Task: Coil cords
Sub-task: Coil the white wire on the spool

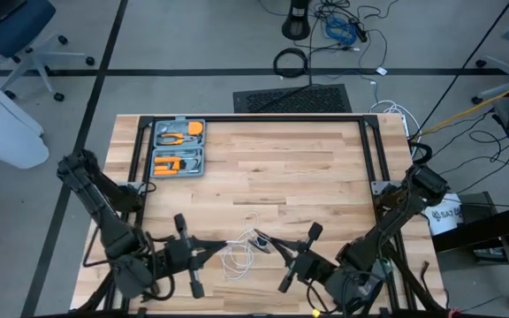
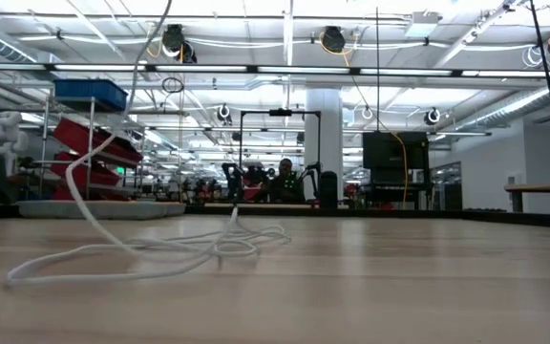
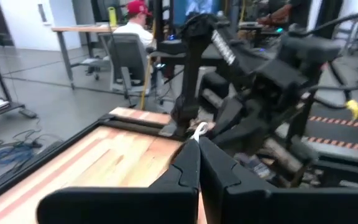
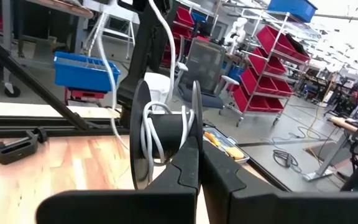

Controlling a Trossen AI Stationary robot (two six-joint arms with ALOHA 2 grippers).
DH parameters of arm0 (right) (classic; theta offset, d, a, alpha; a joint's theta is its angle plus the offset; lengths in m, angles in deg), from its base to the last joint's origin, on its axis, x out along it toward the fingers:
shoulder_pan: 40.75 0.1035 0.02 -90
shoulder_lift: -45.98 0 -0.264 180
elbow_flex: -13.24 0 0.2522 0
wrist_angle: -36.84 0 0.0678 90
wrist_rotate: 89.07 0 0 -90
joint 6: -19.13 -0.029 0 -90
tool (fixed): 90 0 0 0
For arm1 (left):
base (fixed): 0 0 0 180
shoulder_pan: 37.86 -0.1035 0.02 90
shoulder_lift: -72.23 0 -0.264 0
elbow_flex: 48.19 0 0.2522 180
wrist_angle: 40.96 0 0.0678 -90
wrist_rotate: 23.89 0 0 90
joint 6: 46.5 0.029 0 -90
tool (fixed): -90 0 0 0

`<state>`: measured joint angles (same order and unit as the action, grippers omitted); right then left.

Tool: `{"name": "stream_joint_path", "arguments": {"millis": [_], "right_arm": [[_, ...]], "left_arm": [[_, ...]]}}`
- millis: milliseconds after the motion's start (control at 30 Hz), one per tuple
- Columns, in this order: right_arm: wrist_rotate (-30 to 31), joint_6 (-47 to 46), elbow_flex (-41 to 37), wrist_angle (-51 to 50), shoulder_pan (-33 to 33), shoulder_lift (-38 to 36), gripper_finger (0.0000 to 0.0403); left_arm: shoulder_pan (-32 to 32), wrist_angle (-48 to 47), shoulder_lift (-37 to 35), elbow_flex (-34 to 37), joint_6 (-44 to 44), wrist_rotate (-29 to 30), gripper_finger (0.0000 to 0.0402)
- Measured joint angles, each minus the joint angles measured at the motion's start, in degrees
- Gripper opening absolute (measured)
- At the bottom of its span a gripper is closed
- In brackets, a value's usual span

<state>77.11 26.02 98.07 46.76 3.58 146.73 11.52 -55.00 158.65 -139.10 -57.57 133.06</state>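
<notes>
The thin white cord (image 1: pixel 237 258) lies in loose loops on the wooden table (image 1: pixel 325 177) near its front edge. In the low view one strand of the cord (image 2: pixel 94 205) rises from the loops. Its small reel (image 4: pixel 163 134), two dark discs with a few cord turns between them, is held above the table by my right gripper (image 1: pixel 267 241), which is shut on it. My left gripper (image 1: pixel 222 246) faces it from the table's left, shut on the cord. My left gripper pinches a short bit of the white cord (image 3: pixel 199 130) at its fingertips, coming level from the table's left. The cord there is clear of the table. My right gripper holds the reel by the edge of one disc (image 4: pixel 194 140); its own fingers hide the exact spot. It comes level from the table's right. The reel is lifted clear, its discs upright, and cord (image 4: pixel 166 37) runs up from it.
A grey tool case (image 1: pixel 178 147) with orange tools lies open at the table's far left. A black frame (image 1: pixel 254 119) runs along the far edge and both sides. The middle and far right of the tabletop are bare wood.
</notes>
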Motion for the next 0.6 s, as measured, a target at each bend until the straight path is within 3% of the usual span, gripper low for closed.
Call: {"name": "stream_joint_path", "arguments": {"millis": [267,600], "right_arm": [[0.31,-4.45,0.00,-2.20,-1.00,0.00,0.0000],[4.65,-7.20,0.00,-2.18,-1.24,0.00,0.0000]], "left_arm": [[-3.85,14.16,4.13,0.00,8.12,-13.19,0.0001],[-9.25,16.59,8.49,0.00,4.69,-25.82,0.0001]]}}
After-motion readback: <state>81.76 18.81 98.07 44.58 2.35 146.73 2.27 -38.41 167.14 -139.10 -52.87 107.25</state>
